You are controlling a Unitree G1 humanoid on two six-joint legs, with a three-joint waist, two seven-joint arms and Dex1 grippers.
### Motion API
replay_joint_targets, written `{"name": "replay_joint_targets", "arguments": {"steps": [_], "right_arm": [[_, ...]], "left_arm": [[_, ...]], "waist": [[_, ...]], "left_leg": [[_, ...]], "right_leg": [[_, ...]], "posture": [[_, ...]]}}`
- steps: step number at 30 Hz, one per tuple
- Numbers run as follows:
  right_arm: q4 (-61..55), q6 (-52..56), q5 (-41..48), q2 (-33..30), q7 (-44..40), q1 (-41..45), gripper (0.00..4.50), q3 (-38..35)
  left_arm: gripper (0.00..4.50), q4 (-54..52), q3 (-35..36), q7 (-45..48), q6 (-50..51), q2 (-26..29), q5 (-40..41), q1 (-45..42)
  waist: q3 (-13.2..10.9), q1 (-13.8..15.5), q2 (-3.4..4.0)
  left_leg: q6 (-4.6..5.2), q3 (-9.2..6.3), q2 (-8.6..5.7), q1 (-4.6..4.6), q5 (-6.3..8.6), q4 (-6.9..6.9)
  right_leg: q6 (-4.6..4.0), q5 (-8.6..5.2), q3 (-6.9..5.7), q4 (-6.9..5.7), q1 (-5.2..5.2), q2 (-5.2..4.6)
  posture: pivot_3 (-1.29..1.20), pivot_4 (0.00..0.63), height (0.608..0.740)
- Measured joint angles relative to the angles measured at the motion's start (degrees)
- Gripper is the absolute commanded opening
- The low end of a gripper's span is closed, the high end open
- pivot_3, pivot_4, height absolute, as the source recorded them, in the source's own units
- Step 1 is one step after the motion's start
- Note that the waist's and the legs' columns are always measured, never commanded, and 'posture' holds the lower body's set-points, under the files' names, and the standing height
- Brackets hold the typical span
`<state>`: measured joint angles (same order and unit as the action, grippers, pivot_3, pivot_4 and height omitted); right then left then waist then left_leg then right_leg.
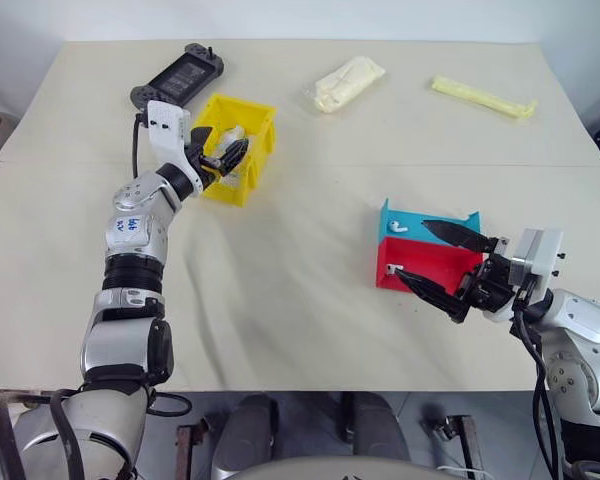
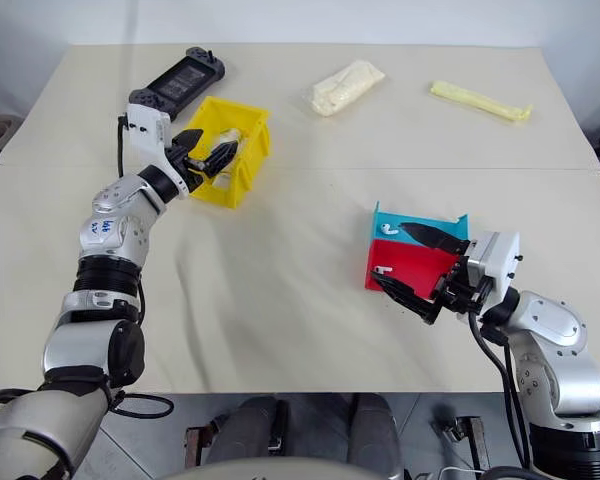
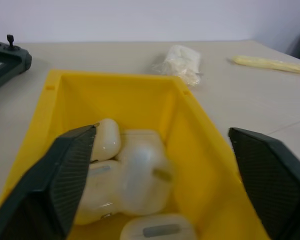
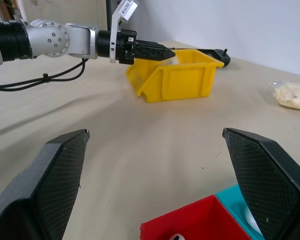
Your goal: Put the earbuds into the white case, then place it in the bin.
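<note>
The yellow bin (image 1: pixel 259 122) stands at the far left of the table with several white cases (image 3: pixel 140 180) piled inside it. My left gripper (image 1: pixel 228 160) hovers over the bin's front lip, open, its fingers spread wide above the cases and holding nothing. One earbud (image 1: pixel 398 226) lies in the blue tray (image 1: pixel 412 218). Another earbud (image 1: pixel 393 268) lies in the red tray (image 1: pixel 435 262). My right gripper (image 1: pixel 412 250) is open just right of these trays, one finger over each, nothing between its fingers.
A black game controller (image 1: pixel 180 75) lies behind the bin. A clear bag of pale material (image 1: pixel 348 82) and a yellow strip (image 1: pixel 483 97) rest at the table's far side. Bare tabletop separates the bin from the trays.
</note>
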<state>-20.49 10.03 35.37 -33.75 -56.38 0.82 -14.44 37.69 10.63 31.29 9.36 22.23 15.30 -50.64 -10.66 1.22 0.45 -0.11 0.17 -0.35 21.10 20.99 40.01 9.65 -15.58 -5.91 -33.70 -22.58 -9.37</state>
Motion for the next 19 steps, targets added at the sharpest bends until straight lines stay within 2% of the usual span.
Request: {"name": "replay_joint_targets", "arguments": {"steps": [3, 6, 12, 16, 19], "right_arm": [[0.03, 0.05, 0.03, -0.89, -0.30, 0.05, 4.50, 0.00], [0.75, 0.03, 0.03, -2.70, -1.33, 0.04, 4.50, -1.23], [4.55, -0.04, 0.04, -4.76, -4.40, 1.56, 4.50, -1.81], [7.31, -0.08, -0.01, -6.14, -6.61, 2.86, 4.50, -1.80], [8.22, -0.47, -0.25, -6.61, -7.98, 3.07, 4.50, -1.81]], "left_arm": [[4.49, -6.25, -0.47, 2.64, 1.66, 2.79, 0.24, 3.81], [4.49, -18.30, -0.32, 9.18, 4.18, 8.48, 2.30, 12.93], [4.49, -34.32, 0.17, 16.69, 3.28, 15.17, 3.47, 30.61], [4.49, -38.52, 0.20, 20.11, 0.04, 16.67, 3.41, 38.81], [4.49, -38.65, 0.30, 19.91, -2.85, 15.89, 3.12, 41.24]], "waist": [[0.00, -0.06, 0.00], [0.00, -0.72, 0.01], [0.00, -0.39, 0.01], [0.00, 0.34, 0.01], [0.00, 0.42, 0.01]], "left_leg": [[0.00, 0.00, 0.01, 0.00, 0.00, 0.00], [0.00, 0.04, 0.04, -0.03, 0.00, -0.03], [-0.01, 0.04, 0.06, -0.07, 0.01, 0.04], [-0.01, 0.03, 0.04, -0.06, 0.01, 0.06], [0.00, 0.03, 0.04, -0.05, 0.02, 0.06]], "right_leg": [[0.00, 0.00, 0.01, -0.01, -0.01, 0.00], [0.00, 0.00, 0.03, 0.00, -0.03, 0.00], [-0.01, 0.00, 0.04, -0.04, 0.01, -0.02], [-0.02, 0.01, 0.05, -0.04, 0.02, -0.05], [-0.02, 0.01, 0.04, -0.04, 0.02, -0.05]], "posture": [[0.00, 0.150, 0.740], [0.00, 0.150, 0.740], [0.00, 0.150, 0.740], [0.00, 0.150, 0.740], [0.00, 0.150, 0.740]]}}
